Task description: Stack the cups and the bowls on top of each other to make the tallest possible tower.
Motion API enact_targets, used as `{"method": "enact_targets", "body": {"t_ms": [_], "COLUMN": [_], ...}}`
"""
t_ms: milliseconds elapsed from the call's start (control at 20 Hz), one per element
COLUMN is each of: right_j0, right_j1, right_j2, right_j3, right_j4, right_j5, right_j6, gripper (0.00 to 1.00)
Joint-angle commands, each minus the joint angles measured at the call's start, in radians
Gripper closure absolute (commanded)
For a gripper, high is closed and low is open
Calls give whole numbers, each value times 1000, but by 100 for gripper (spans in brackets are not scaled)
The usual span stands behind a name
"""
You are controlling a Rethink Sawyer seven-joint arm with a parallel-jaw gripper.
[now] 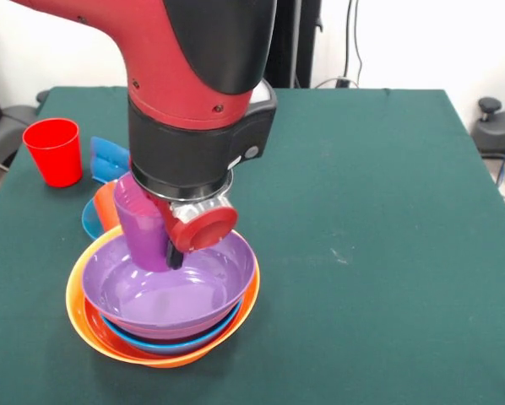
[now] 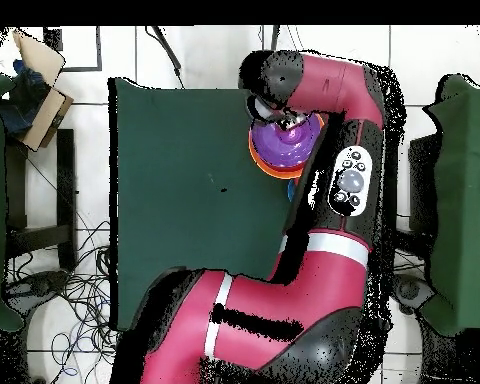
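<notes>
Green table: its whole right half lies open, and no writing reads anywhere. The tower sits near the front-left edge, a yellow-orange bowl outermost and a purple bowl on top. Gripper pinches a glossy purple cup over it. A red cup stands far left.

4 nested bowls sit on the table's front left. A cup is held over the top bowl, under the arm. Behind-left stands another cup, with an orange cup and blue dishes between.
</notes>
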Motion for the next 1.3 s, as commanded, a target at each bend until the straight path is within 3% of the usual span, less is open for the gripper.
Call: {"method": "enact_targets", "body": {"t_ms": [50,400,900,1200,1250,1300], "right_j0": [-4,-2,-1,-1,-4,-9], "right_j1": [49,32,-10,0,-3,-8], "right_j2": [115,111,113,116,124,133], "right_j3": [-46,14,161,178,187,198], "right_j4": [-44,-37,-54,-69,-65,-57], "right_j5": [39,-1,-139,-206,-214,-215], "right_j6": [-279,-278,-282,-280,-287,-291], "gripper": [100,100,100,100,0,0]}}
